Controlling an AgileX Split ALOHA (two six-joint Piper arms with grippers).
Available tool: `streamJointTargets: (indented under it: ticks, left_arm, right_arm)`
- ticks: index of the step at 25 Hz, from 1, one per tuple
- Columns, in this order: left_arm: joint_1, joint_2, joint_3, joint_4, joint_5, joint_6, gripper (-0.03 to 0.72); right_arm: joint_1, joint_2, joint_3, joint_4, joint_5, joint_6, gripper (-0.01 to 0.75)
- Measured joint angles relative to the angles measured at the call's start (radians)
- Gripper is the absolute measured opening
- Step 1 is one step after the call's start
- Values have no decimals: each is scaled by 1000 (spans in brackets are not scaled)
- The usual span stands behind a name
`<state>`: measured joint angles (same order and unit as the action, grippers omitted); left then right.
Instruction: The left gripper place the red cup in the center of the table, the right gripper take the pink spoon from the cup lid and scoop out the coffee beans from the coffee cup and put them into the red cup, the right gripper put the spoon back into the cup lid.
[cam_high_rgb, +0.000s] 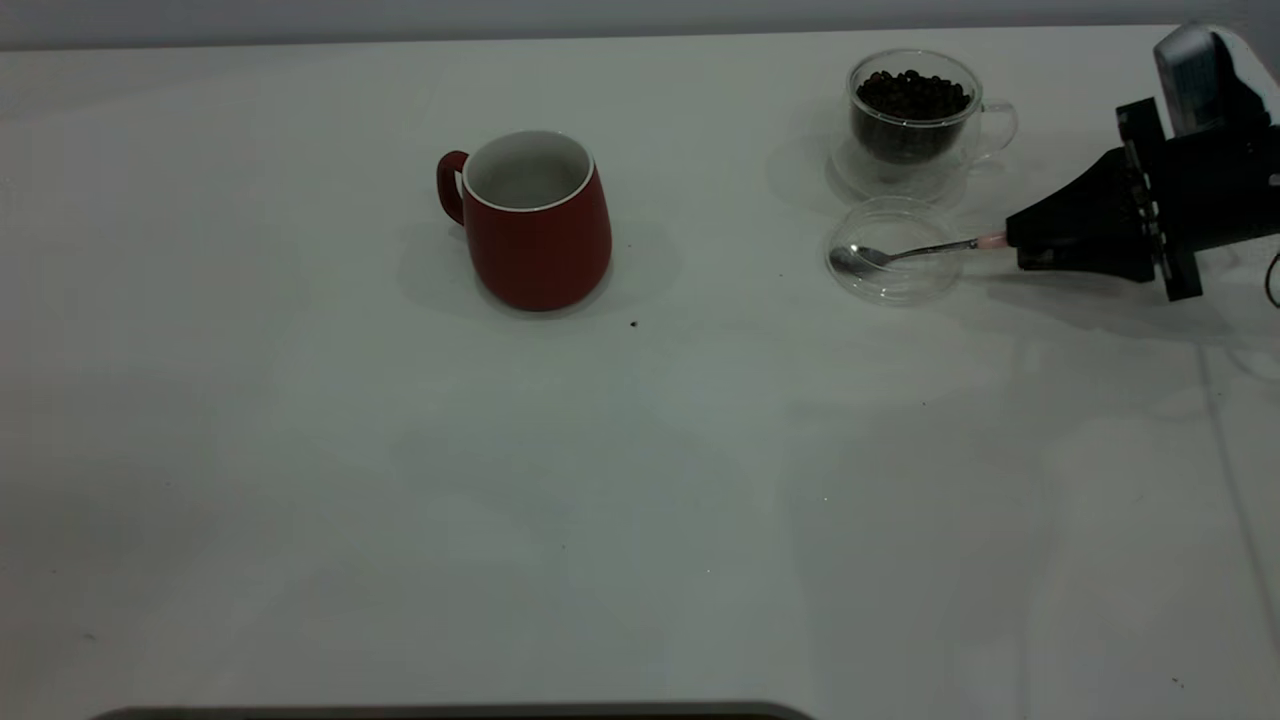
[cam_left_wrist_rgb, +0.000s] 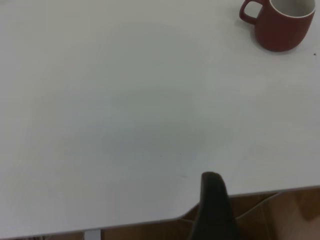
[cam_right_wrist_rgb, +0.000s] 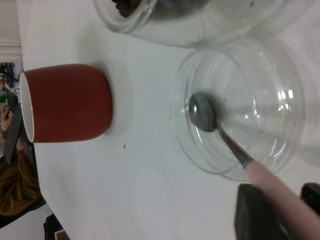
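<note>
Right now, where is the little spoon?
In the exterior view the spoon is at the table's right, its bowl in the glass lid before the coffee cup, its pink handle at the right gripper.

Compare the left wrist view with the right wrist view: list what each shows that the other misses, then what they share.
Only the left wrist view shows the table's near edge and a dark part of the left gripper.

Only the right wrist view shows the pink spoon with its bowl in the cup lid, the right gripper at the spoon's pink handle, the coffee cup with coffee beans, and a person's sleeve.

Both show the red cup, upright.
</note>
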<state>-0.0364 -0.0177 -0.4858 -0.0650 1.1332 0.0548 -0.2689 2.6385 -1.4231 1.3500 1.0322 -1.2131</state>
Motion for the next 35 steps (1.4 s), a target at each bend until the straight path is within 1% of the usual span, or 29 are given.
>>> streamJointTargets:
  ticks: [4, 8, 11, 17, 21, 26, 29, 31, 33, 35]
  left_arm:
    - [0, 0, 0, 0, 0, 0, 587]
    - [0, 0, 0, 0, 0, 0, 587]
    - [0, 0, 0, 0, 0, 0, 587]
    - [0, 0, 0, 0, 0, 0, 587]
    - [0, 0, 0, 0, 0, 1, 587]
    - [0, 0, 0, 0, 0, 1, 587]
    - [0, 0, 0, 0, 0, 1, 587]
    - [0, 0, 0, 0, 0, 1, 587]
    - [0, 0, 0, 0, 0, 1, 587]
    - [0, 0, 0, 0, 0, 1, 587]
  right_arm:
    - [1, 0, 0, 16, -1, -39, 420]
    - [1, 0, 0, 36, -7, -72, 501]
    - [1, 0, 0, 75, -41, -104, 520]
    - [1, 0, 0, 226, -167, -196, 521]
    - [2, -19, 9, 307, -170, -202, 521]
    - [23, -135, 59, 303, -149, -200, 521]
    - [53, -260, 121, 263, -66, -146, 521]
    - [96, -350, 154, 179, 23, -99, 520]
    - [156, -450, 177, 27, 88, -38, 511]
    - [236, -566, 192, -220, 120, 95, 504]
